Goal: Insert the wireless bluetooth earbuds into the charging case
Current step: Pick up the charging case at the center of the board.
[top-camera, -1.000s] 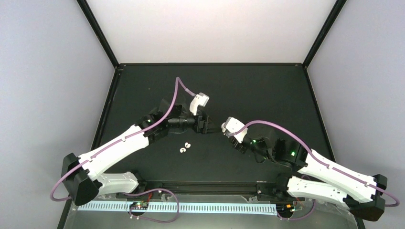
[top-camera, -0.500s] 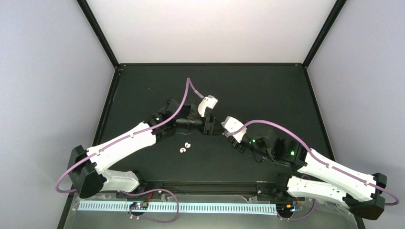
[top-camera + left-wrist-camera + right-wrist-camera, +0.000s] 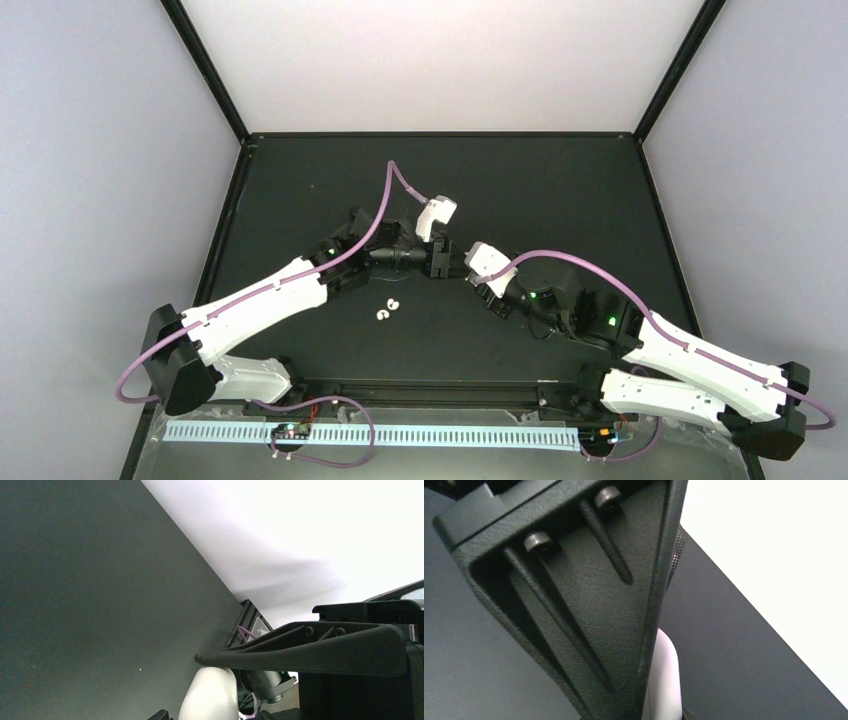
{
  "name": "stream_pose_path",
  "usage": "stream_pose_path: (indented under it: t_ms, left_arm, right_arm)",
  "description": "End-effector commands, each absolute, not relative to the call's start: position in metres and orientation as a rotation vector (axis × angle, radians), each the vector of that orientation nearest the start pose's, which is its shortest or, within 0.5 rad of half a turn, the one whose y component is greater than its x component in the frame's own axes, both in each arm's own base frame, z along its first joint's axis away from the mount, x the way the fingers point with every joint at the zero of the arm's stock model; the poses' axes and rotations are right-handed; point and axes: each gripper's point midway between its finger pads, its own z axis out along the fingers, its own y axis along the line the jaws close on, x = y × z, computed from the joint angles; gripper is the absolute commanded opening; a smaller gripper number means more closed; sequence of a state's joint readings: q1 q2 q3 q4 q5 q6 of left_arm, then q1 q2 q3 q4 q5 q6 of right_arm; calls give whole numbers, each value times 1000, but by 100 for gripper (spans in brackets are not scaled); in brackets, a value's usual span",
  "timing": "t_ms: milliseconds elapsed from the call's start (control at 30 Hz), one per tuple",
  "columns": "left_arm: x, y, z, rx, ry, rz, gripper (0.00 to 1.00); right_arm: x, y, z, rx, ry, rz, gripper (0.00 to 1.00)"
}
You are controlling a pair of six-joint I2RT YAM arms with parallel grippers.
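Note:
Two tiny white earbuds point(image 3: 383, 314) point(image 3: 392, 303) lie side by side on the black table, in front of the left arm's forearm. Both grippers meet above the table's middle. My right gripper point(image 3: 478, 278) is shut on the white charging case point(image 3: 666, 677), which stands against its broad black finger point(image 3: 589, 605). My left gripper point(image 3: 447, 262) has come in from the left. Its upper finger point(image 3: 300, 650) lies on the rounded top of the charging case point(image 3: 210, 695), and its lower fingertip point(image 3: 161, 714) shows at the frame's bottom edge beside the case. From above the case is hidden between the jaws.
The black table point(image 3: 560, 190) is bordered by a raised black frame and pale walls. Purple cables point(image 3: 400, 185) arc over both arms. The arm bases and a white strip point(image 3: 370, 435) run along the near edge.
The left arm has swung right and forward until its gripper meets the right one, and its jaws have narrowed onto the case. The right gripper shifted slightly toward it. The earbuds have not moved.

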State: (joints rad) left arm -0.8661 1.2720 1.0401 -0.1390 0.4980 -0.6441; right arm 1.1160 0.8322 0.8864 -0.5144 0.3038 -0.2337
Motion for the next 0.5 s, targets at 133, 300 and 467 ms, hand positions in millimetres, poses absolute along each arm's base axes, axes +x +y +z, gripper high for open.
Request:
stream_pose_path:
  t_ms: [133, 300, 467]
  left_arm:
    - [196, -366, 288, 593, 2109, -1440, 47]
    - [194, -365, 280, 590, 2122, -1440, 41]
    - [192, -364, 279, 589, 2126, -1441, 38]
  right_arm:
    - [179, 247, 303, -1037, 1632, 280, 23]
    - [179, 248, 303, -1033, 1631, 286, 23]
    - [180, 247, 303, -1027, 1633, 283, 23]
